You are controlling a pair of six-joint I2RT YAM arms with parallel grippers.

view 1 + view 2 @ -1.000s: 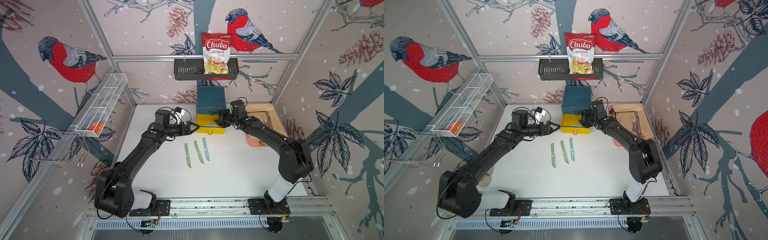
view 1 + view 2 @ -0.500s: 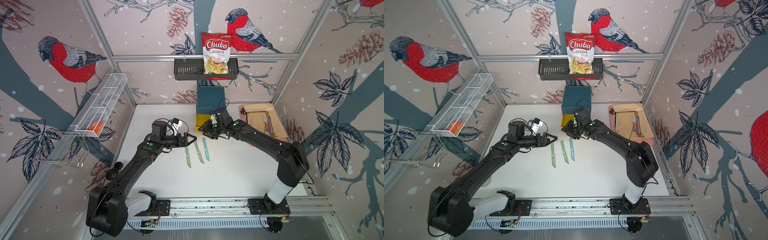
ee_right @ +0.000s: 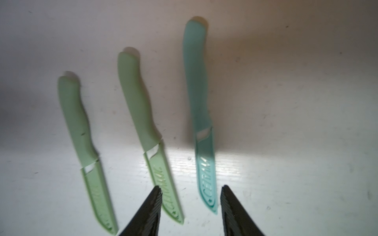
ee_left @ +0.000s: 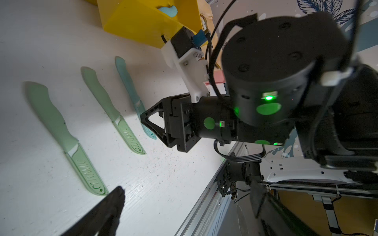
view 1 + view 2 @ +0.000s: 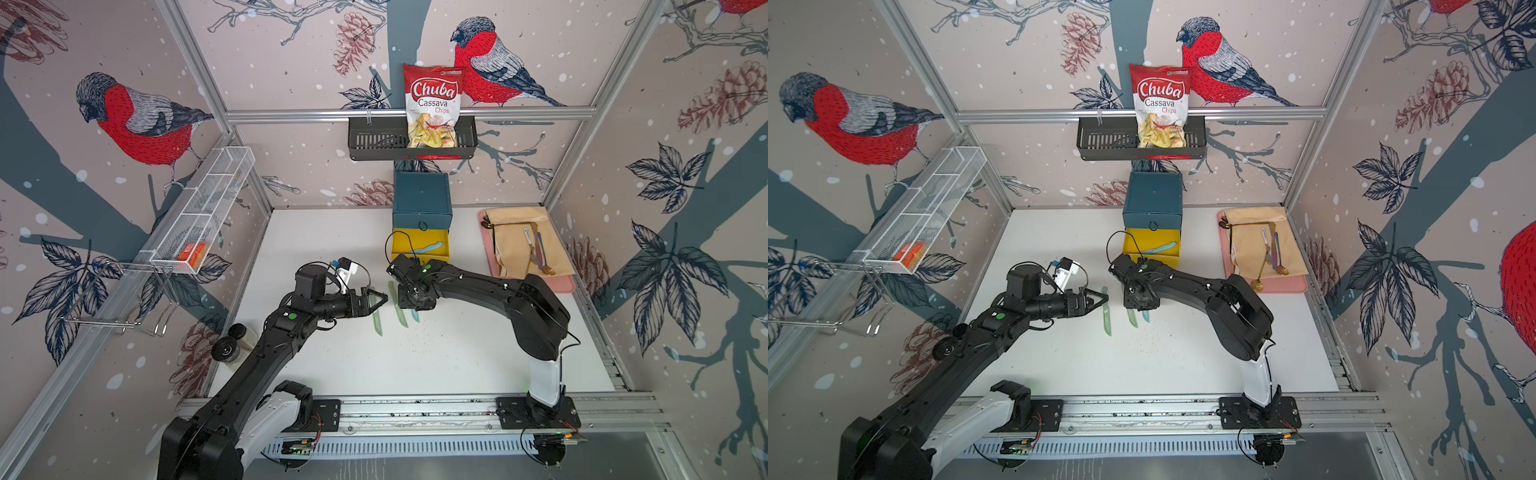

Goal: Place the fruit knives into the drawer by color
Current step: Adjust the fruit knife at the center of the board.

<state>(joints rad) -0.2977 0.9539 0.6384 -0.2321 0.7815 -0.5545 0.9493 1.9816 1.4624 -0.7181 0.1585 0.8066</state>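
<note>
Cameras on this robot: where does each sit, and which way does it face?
Top views: overhead, looking down at the table; both arms show, left gripper open.
Left wrist: on the left arm, looking across at the right arm and yellow drawer; both own fingertips show.
Right wrist: on the right arm, looking down; right gripper tips show.
Shared: both wrist views show the green knives and teal knife.

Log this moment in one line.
right gripper open over loose blue knife; left gripper open; yellow drawer open, second blue knife inside; two green knives on table
</note>
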